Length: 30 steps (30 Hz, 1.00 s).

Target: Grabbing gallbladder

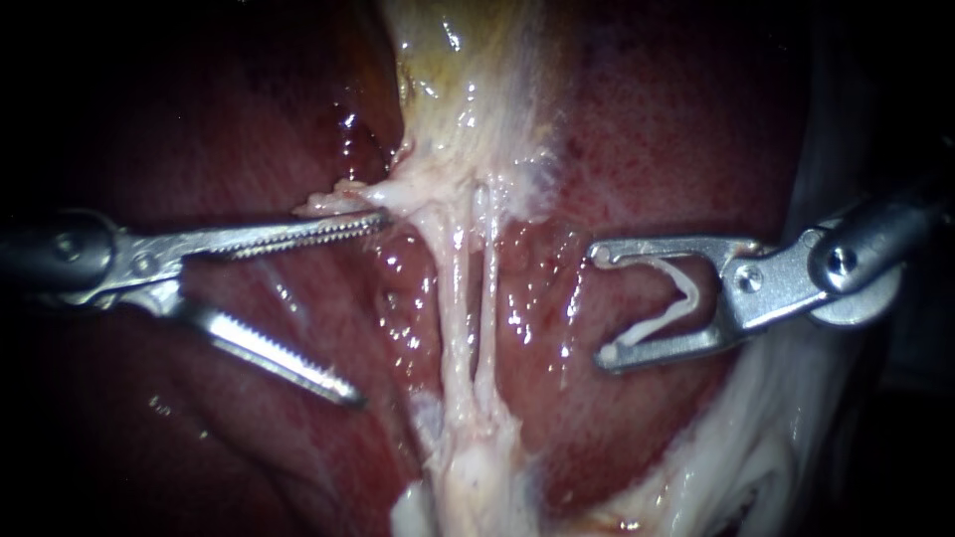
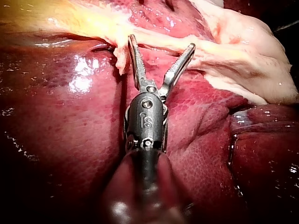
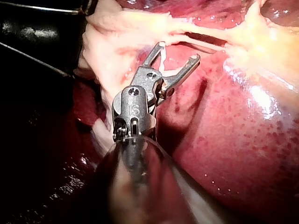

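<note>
While left claw (image 1: pixel 370 308) gapes wide beside gallbladder (image 1: pixel 468 89)
Straddle its pale edge, close squarely; right claw (image 1: pixel 602 305) holds a clip (image 1: pixel 693 296).

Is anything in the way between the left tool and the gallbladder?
Nothing visible. The open jaws of the left instrument sit beside the pale lower end of the gallbladder, with only bare liver beneath them. The right instrument holds a clip, farther off.
</note>
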Tool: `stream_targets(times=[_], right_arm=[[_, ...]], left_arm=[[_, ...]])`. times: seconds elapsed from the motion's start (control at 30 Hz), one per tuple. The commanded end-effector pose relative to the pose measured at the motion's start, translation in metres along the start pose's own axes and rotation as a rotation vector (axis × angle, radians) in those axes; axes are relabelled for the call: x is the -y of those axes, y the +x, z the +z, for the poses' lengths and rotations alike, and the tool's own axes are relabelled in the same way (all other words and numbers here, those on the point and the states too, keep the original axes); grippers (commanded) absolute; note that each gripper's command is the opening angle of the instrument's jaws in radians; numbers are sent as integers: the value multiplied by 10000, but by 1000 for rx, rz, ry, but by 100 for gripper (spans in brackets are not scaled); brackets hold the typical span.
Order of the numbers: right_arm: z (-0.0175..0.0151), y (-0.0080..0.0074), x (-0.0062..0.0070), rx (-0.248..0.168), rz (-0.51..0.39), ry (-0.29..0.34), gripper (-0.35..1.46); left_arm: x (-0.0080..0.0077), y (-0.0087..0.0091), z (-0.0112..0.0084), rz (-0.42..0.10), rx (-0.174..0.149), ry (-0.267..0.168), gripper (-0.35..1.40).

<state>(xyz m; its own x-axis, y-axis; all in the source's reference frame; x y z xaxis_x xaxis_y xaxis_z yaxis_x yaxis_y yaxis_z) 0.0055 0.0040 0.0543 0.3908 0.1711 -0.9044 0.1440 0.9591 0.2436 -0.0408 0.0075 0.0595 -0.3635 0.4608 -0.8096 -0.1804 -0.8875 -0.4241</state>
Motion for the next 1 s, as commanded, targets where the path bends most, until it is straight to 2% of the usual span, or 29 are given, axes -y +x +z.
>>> stream_targets(times=[0.03,0.1,0.27,0.37,0.47,0.63,0.83,1.0], right_arm=[[0,0,0,0,0,0,50],[0,0,0,0,0,0,50],[0,0,0,0,0,0,50],[0,0,1,0,0,0,50],[0,0,1,0,0,0,50],[0,0,1,0,0,0,50],[0,0,0,0,0,0,50],[1,1,0,1,0,-1,50]], left_arm=[[1,1,-1,-11,6,-3,113],[7,6,-5,-50,17,-1,113],[28,23,-18,-64,56,21,113],[41,25,-21,-81,103,31,113],[53,18,-18,-104,147,32,111],[72,6,-10,-131,164,40,98],[76,5,-6,-151,192,19,86],[75,6,-5,-205,203,23,52]])
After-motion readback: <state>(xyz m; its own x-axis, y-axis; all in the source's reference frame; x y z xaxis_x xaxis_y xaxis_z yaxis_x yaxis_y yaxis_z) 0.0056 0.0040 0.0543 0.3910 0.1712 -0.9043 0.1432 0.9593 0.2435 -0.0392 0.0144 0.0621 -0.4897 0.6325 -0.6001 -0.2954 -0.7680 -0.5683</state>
